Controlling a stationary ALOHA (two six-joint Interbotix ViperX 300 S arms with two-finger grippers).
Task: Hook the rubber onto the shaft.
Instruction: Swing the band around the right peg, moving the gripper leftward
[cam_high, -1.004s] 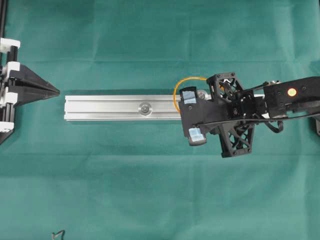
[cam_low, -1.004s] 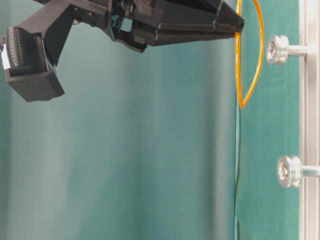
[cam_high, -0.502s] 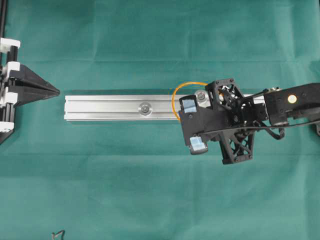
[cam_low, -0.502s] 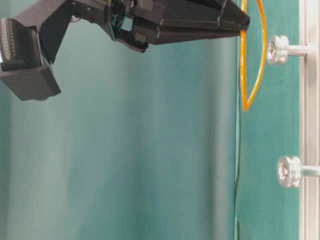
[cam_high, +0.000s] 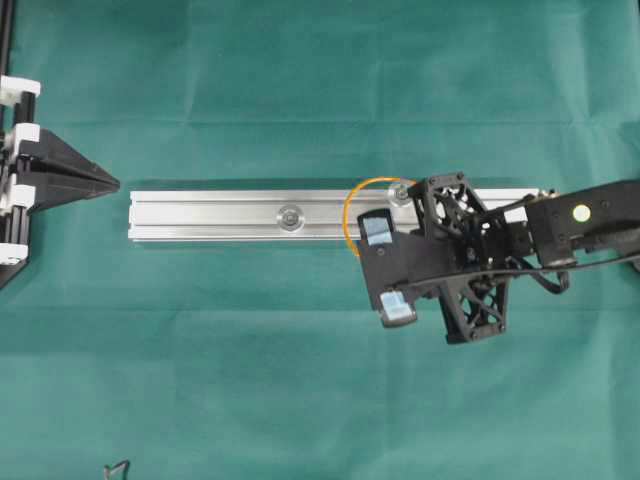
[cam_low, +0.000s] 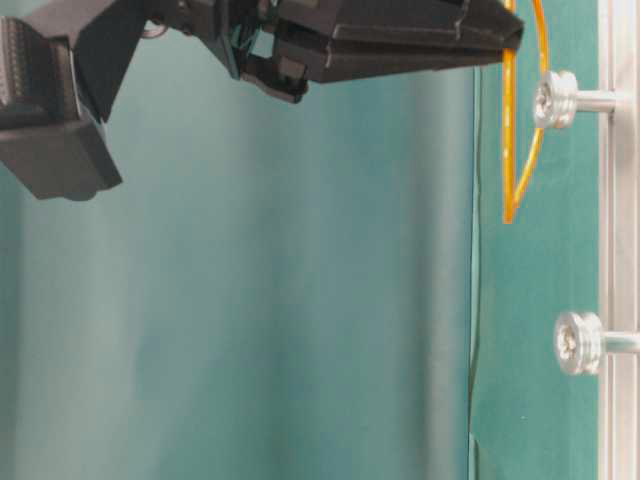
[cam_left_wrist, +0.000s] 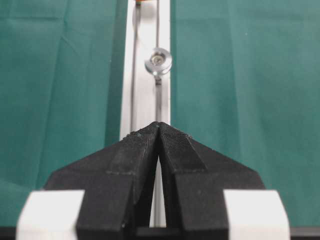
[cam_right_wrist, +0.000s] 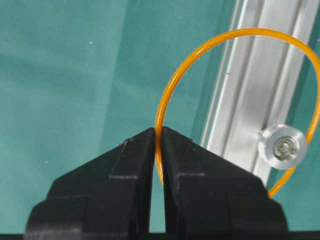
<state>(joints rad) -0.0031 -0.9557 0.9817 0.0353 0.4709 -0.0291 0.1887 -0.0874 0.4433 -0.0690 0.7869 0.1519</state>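
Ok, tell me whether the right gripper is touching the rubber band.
Touching: in the right wrist view the right gripper has its jaws pinched on the rubber band.

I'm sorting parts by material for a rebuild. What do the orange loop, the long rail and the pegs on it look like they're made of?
The rubber: probably elastic rubber cord, smooth and glossy, holding a springy round loop from the right gripper. The rail: looks like extruded aluminium, with a silvery satin sheen and lengthwise grooves. The shaft: apparently machined bright metal, with a polished round head.

A flat surface covered in green cloth (cam_high: 300, 380) is seen; a small dark wire object (cam_high: 117, 468) lies at its lower-left edge.
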